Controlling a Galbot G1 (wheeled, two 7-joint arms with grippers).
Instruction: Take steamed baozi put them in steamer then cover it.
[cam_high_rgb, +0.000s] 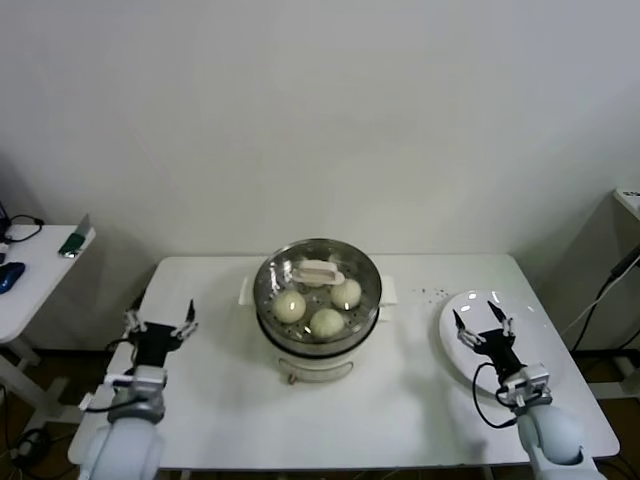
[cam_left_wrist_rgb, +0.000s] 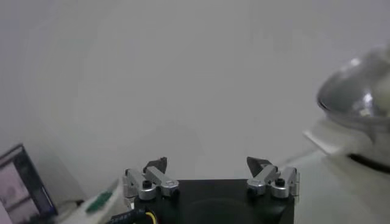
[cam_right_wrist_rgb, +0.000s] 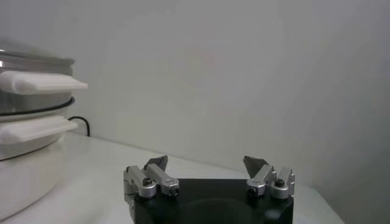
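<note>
Cover (cam_high_rgb: 318, 272) on steamer (cam_high_rgb: 268, 300); baozi (cam_high_rgb: 327, 321) inside | left hand (cam_high_rgb: 159, 323), right hand (cam_high_rgb: 483, 326): splayed wide, empty

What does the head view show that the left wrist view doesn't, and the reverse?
Head view only: the buns inside the steamer, the glass cover on it, the white plate under the open right gripper, and a side table to the left.

Left wrist view only: a close look at the left gripper's fingertips, spread with nothing between them.

Both: the open left gripper, the steamer's edge, the table and the wall.
</note>
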